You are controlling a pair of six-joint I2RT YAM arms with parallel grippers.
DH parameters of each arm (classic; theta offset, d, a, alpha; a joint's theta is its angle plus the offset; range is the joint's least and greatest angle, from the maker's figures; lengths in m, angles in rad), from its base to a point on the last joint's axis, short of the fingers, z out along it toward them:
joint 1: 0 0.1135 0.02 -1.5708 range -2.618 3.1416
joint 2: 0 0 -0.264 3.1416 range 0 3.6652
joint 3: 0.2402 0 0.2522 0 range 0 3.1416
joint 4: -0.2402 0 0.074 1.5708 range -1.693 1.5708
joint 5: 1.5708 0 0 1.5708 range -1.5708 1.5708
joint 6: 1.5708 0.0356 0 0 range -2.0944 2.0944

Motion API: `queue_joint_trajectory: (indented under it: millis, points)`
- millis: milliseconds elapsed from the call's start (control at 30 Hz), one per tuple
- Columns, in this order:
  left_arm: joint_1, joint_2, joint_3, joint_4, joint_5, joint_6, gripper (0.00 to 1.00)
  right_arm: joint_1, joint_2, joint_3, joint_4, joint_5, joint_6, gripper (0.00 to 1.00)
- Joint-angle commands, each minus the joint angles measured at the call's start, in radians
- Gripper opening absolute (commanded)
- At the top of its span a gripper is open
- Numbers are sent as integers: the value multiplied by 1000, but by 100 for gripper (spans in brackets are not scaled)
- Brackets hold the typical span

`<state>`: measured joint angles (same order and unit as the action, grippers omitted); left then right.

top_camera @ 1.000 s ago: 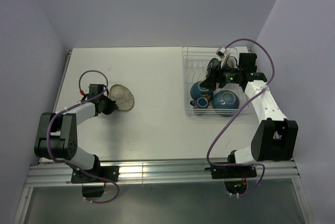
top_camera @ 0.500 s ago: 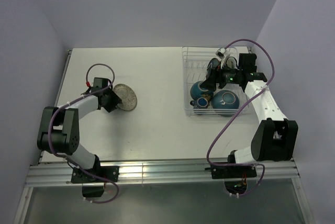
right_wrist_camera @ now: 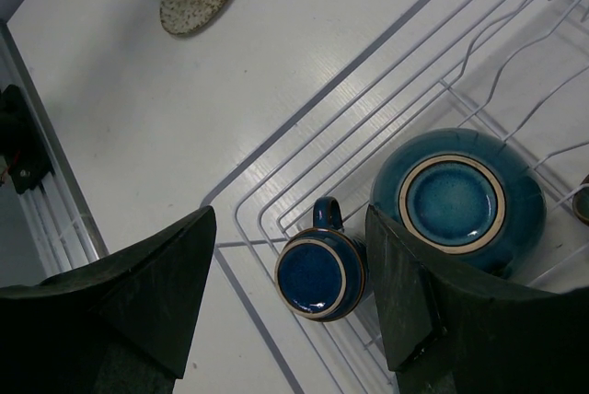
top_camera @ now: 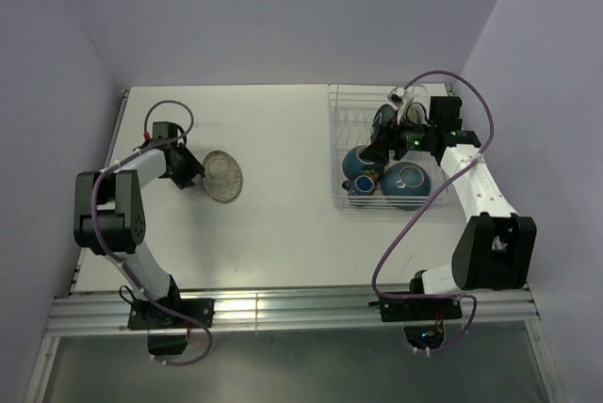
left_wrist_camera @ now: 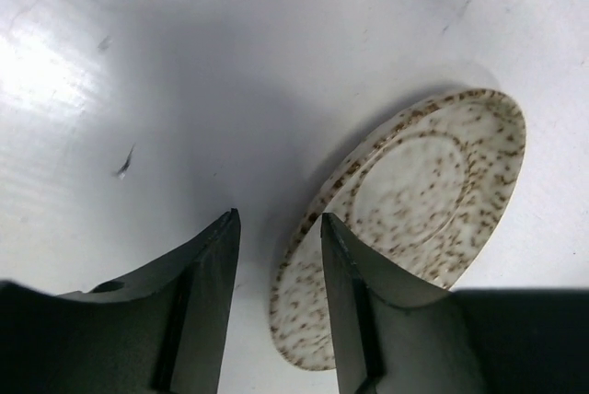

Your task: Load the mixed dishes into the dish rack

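Your left gripper (left_wrist_camera: 278,219) is spread open, with its fingers (left_wrist_camera: 210,293) either side of the speckled plate's (left_wrist_camera: 414,191) left rim. I can't tell if either finger touches it. That plate sits on the left half of the table (top_camera: 283,224), well apart from the dish rack (top_camera: 341,130).

The rack is at the far right of the table. Your right gripper (right_wrist_camera: 290,214) hangs over it, wide open with nothing between the fingers. Below it, in the rack's near end:
- A teal bowl (right_wrist_camera: 456,199), upside down with its foot ring up.
- A blue mug (right_wrist_camera: 322,276) just beside the bowl, at the rack's near-left corner.
- A second teal bowl (top_camera: 407,184) in the near-right corner.

The surface is plain white with a few dark scuffs by the plate. Pale lilac walls (top_camera: 283,8) close it in on the left, far and right sides. A metal rail (top_camera: 283,309) runs along the near edge.
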<state>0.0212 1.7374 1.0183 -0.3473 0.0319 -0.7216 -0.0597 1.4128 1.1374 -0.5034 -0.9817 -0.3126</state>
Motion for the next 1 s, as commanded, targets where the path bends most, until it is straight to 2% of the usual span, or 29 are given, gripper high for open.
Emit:
queue_joint_trajectory:
  millis: [0, 167, 333, 433, 533, 567, 633, 833, 967]
  points:
    - [5, 56, 52, -45, 43, 86, 46, -9, -11, 13, -9, -31, -19, 73]
    - [3, 77, 49, -13, 129, 123, 46, -9, -17, 13, -11, -34, -17, 73]
    - [3, 119, 103, -53, 161, 174, 42, -9, -20, 10, -6, -38, -16, 73]
    - [2, 139, 135, -82, 175, 208, 34, -9, -21, 10, -7, -40, -16, 73]
    - [0, 146, 147, -94, 172, 228, 19, -9, -25, 10, -10, -41, -16, 74]
    - [0, 148, 147, -96, 174, 231, 8, -9, -26, 10, -9, -43, -16, 74]
    - [-3, 146, 147, -94, 178, 234, 0, -9, -29, 9, -7, -48, -13, 74]
    - [-10, 87, 118, -42, 284, 231, 0, 3, -51, -1, 3, -72, -11, 74]
    - [-14, 36, 75, 16, 400, 223, 0, 61, -43, 15, -4, -52, -19, 74]
